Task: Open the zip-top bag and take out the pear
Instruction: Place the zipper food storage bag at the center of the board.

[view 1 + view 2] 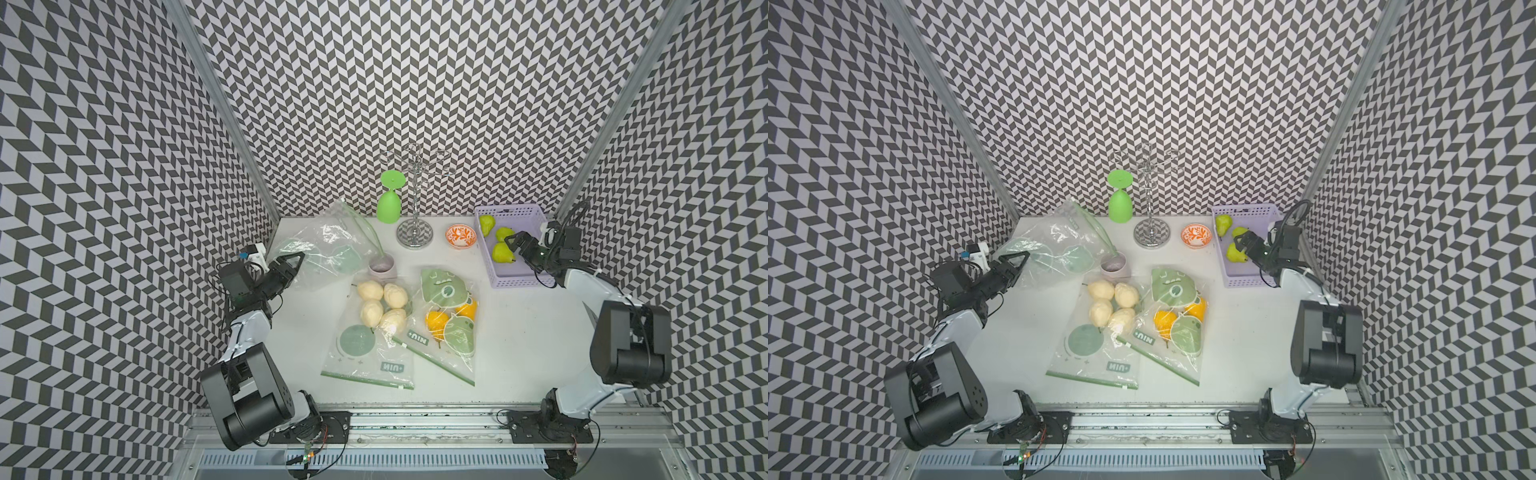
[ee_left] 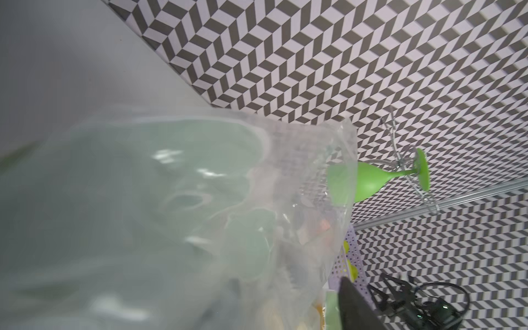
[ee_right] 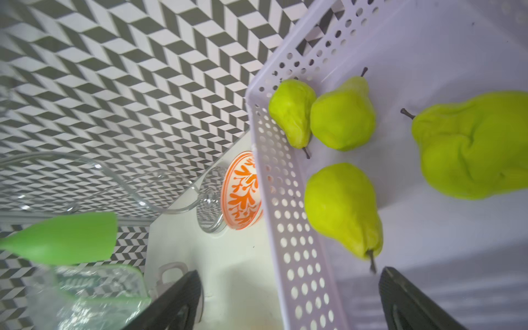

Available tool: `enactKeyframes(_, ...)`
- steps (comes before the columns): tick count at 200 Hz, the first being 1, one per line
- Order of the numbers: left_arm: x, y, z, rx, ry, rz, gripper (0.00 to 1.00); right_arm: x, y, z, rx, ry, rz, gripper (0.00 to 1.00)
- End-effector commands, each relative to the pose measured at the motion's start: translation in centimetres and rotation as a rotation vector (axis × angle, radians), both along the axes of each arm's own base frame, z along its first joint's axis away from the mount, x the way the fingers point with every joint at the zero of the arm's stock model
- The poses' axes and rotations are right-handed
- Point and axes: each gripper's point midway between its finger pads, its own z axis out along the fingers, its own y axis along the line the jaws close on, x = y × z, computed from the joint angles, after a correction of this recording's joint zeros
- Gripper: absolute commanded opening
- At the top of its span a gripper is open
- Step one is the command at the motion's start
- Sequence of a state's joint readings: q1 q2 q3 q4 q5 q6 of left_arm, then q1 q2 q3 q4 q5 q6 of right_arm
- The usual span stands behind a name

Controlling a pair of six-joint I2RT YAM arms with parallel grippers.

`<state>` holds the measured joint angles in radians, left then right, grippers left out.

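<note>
An empty clear zip-top bag [image 1: 328, 249] with green print stands crumpled at the back left, its mouth gaping upward. My left gripper [image 1: 293, 264] is at the bag's left edge with its jaws apart. In the left wrist view the bag [image 2: 171, 214] fills the lower left of the picture and veils one finger, while the other finger [image 2: 354, 308] shows bare. Several green pears [image 3: 343, 208] lie in the lilac basket [image 1: 515, 280] at the back right. My right gripper [image 1: 515, 247] hovers over that basket, open and holding nothing. In the right wrist view its jaws [image 3: 288, 274] straddle the basket wall.
Two sealed zip-top bags lie mid-table: one with pale pears [image 1: 380, 307], one with orange pears [image 1: 446, 320]. A lilac cup [image 1: 381, 268] stands by the empty bag. A green goblet [image 1: 390, 205], a metal rack [image 1: 414, 235] and an orange bowl [image 1: 461, 236] line the back.
</note>
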<state>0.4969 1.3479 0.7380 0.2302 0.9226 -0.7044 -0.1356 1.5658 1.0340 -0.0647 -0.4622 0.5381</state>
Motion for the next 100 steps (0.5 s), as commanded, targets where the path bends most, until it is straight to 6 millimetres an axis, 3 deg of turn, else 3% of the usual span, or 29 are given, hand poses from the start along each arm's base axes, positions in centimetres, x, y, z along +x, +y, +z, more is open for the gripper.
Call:
enactKeyframes(1,-0.1,0.6,-1.3,0.111,0.061,0.024,0.75,-4.1,3.4,2.6,-0.006,-0.068,0.131,0.97)
enactKeyframes(10,-0.3,0.9,-1.6,0.133,0.077,0.052,0.89,-6.5,5.3,1.8,-0.019,-0.038,0.17,0.97)
enactKeyframes(21,-0.5,1.5,-2.0,0.166,0.102,0.09,0.96,-9.3,7.5,0.5,-0.02,-0.006,0.205,0.97)
enactKeyframes(49,-1.5,1.1,-1.1,0.228,0.112,0.107,1.0,-16.3,11.0,-3.7,0.029,0.094,0.251,0.96)
enactKeyframes(62,-2.1,-0.3,0.0,0.252,0.091,0.089,1.0,-19.0,11.8,-5.5,0.044,0.139,0.262,0.96)
enactKeyframes(100,-4.5,-6.3,2.1,0.267,0.034,-0.005,1.0,-24.4,13.6,-8.8,0.069,0.234,0.322,0.95)
